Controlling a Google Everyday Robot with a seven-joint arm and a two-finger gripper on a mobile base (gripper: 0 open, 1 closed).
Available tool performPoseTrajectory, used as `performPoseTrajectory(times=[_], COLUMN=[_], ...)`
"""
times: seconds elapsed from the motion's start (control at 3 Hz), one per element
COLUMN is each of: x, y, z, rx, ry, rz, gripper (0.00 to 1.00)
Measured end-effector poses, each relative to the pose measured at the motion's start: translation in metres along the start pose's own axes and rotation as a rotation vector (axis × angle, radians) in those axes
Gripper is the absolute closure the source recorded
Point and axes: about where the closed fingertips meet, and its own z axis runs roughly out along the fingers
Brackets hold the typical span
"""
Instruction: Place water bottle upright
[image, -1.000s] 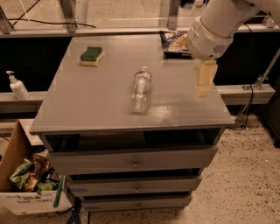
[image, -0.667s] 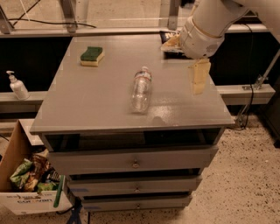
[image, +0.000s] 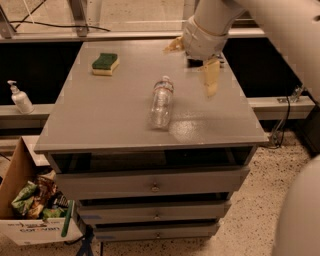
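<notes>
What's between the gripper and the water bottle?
Nothing visible. The gripper hovers to the right of the water bottle, which lies on its side; only tabletop lies between them.

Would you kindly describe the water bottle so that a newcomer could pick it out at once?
On the grey drawer cabinet's top, the water bottle lies on its side near the middle, left of the gripper that hangs over the far right part. It is clear ribbed plastic, unlike the green sponge at the far left corner.
</notes>
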Motion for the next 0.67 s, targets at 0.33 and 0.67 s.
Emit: performPoseTrajectory(times=[0.33,0.67], x=[0.001,-0.004], y=[-0.022,-0.043], z=[0.015,0.041], rx=[-0.021,-0.068], ry=[-0.004,-0.007], rz=[-0.140,-0.322], gripper=[0.00,0.00])
